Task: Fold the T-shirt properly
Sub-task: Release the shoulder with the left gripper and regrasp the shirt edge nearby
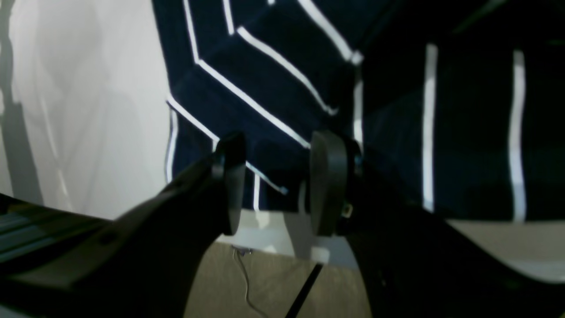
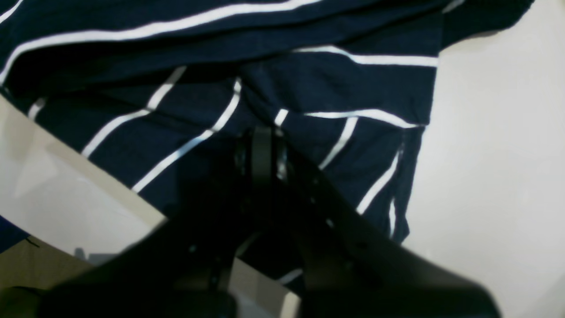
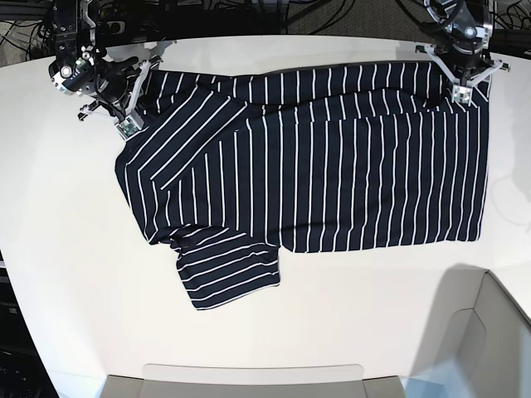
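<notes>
I am working at the far edge of the T-shirt [image 3: 332, 157], which is lying spread across the white table [image 3: 66, 274], its near sleeve sticking out toward the table's front edge and its far sleeve doubled over the body near the shoulder. My right claw [image 2: 261, 145] is sitting at the shirt's far hem corner, jaws pressed fully together; in the right wrist view striped fabric is bunching up against the tips, so I judge I am pinching a fold of it there, though the cloth between the pads is hidden. My left claw [image 1: 276, 181] is hovering at the shirt's far shoulder corner with its jaws standing wide, the cloth edge lying between them and not yet gripped. I am placing both claws on the same long edge so that, I judge, once the left one closes I can be lifting that whole side and carrying it over toward the near edge.
</notes>
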### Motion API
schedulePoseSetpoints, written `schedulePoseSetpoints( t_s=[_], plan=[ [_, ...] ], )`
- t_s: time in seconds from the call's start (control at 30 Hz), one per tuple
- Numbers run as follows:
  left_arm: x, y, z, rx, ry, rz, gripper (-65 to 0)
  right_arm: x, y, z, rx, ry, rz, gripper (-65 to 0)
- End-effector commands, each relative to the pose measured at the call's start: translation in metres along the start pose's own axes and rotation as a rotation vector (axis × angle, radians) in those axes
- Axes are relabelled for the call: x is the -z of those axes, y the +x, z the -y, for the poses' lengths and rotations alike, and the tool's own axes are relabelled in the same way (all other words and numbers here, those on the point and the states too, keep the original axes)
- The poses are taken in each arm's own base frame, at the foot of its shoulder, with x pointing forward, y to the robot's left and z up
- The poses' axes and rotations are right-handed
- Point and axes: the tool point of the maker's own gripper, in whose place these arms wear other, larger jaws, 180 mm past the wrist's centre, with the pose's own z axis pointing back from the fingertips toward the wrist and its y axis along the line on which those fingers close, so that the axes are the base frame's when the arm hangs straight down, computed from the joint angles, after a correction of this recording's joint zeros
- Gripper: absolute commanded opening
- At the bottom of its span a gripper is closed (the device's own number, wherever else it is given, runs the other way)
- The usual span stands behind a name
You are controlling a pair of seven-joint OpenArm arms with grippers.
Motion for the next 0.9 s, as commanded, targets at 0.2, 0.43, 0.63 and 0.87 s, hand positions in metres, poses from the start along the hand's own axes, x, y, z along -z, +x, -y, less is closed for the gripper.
schedulePoseSetpoints(
  t_s=[0.2,0.43,0.63,0.87],
  plan=[
    [-0.006,0.015,-0.005,-0.004,0.023,0.053,-41.1,-0.003,0.004,0.005,-0.009,-0.014,0.012,-65.0],
    [-0.012,0.02,0.006,-0.03,0.02,0.066,-41.1,-0.003,0.005,0.005,-0.009,-0.015,0.013,-65.0],
    [-0.012,0.019,0.007,-0.031,0.016,0.064,-41.1,-0.003,0.005,0.005,-0.01,-0.016,0.014,-65.0],
    [-0.01,0.02,0.008,-0.033,0.013,0.066,-41.1,-0.003,0.005,0.005,-0.01,-0.016,0.014,-65.0]
  ],
)
